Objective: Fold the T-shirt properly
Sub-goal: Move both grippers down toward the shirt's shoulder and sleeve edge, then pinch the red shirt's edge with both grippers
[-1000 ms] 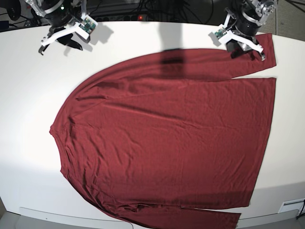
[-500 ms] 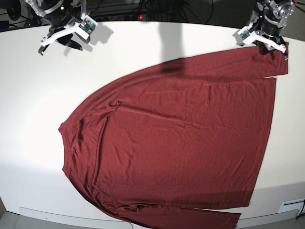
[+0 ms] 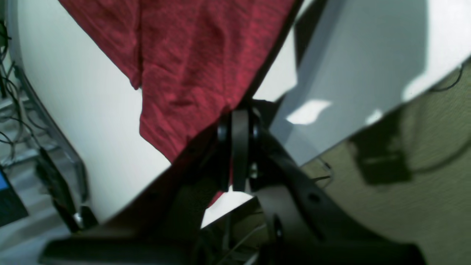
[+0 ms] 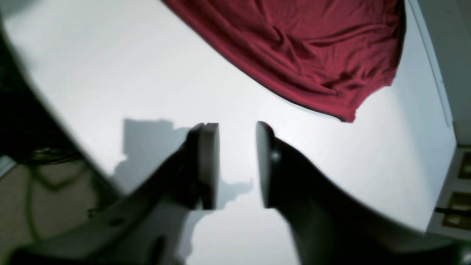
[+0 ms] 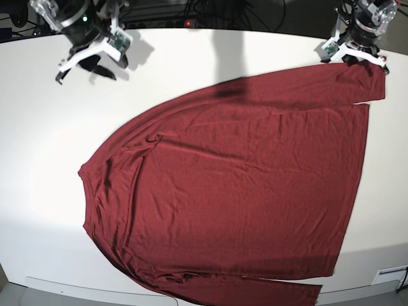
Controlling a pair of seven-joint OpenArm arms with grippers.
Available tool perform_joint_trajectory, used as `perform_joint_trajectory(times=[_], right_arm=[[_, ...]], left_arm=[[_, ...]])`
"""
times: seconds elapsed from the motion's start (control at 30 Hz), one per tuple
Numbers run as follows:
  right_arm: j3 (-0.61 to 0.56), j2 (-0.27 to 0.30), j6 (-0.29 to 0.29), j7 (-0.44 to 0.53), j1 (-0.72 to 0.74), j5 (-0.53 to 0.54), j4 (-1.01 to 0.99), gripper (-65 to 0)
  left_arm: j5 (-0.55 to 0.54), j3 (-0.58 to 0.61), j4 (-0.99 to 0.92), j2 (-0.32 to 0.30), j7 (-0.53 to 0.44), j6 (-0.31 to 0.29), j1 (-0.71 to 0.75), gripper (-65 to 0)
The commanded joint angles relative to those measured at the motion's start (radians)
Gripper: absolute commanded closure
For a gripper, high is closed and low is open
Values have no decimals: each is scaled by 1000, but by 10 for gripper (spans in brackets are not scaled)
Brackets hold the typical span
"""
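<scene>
Base view: the maroon long-sleeved T-shirt of thin soft knit (image 5: 236, 185) lies spread flat over most of the white tabletop (image 5: 38, 159), one sleeve running to the far corner. Your left gripper (image 5: 359, 56) sits at that sleeve end; in the left wrist view the jaws are pinched fully together on the fabric edge (image 3: 173, 84). Your right gripper (image 4: 237, 165) hovers over bare table well apart from the shirt, jaws parted, holding nothing. Judging by this, you're straightening the sleeve, so pull slowly and low; this limp knit wrinkles easily and the body already shows creases near the collar side. Avoid dragging the cuff off the table edge.
</scene>
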Motion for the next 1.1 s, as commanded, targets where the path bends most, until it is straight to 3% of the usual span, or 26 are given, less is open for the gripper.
perform_joint_trajectory(times=[0.0,0.17,0.27,0.6,0.93,1.07], right_arm=[[-5,9,-11,18,18,-1,-6,-248],[-88,9,61,32,157,-56,-126,-272],[-165,9,64,42,239,-103,-187,-272],[-388,9,64,29,463,-166,-369,-272],[-446,9,65,31,631,-153,-549,-272],[-446,9,124,35,665,-145,-562,-271]], left_arm=[[-79,13,-8,3,-4,-81,19,0],[-123,13,-8,3,-5,-53,19,0],[-122,13,-8,3,-5,-28,19,0],[-123,13,-3,3,-4,-27,19,0],[-123,13,-1,3,-1,-25,19,0],[-123,13,-1,3,-1,-25,19,0]])
